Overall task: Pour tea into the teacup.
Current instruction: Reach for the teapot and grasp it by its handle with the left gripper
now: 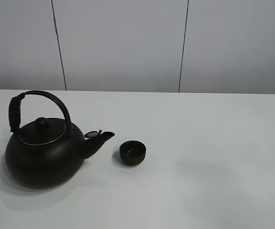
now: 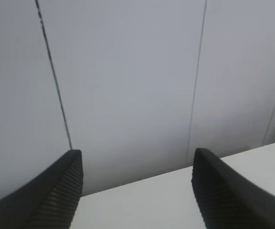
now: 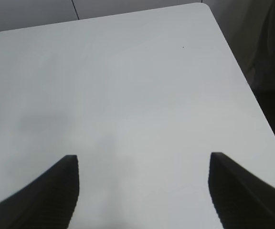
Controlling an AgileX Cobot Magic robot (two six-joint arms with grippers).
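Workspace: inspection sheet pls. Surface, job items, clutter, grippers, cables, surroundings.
Surface: white table, no spills seen.
Job's things: kettle upright, lid on, spout towards the teacup; the two stand apart. Teacup upright; contents cannot be told.
Clutter: nothing seen.
Grippers: left gripper open, empty, facing the wall; right gripper open, empty, above bare table. Neither shows in the exterior high view.
Cables: nothing seen.
Surroundings: grey panelled wall behind the table.
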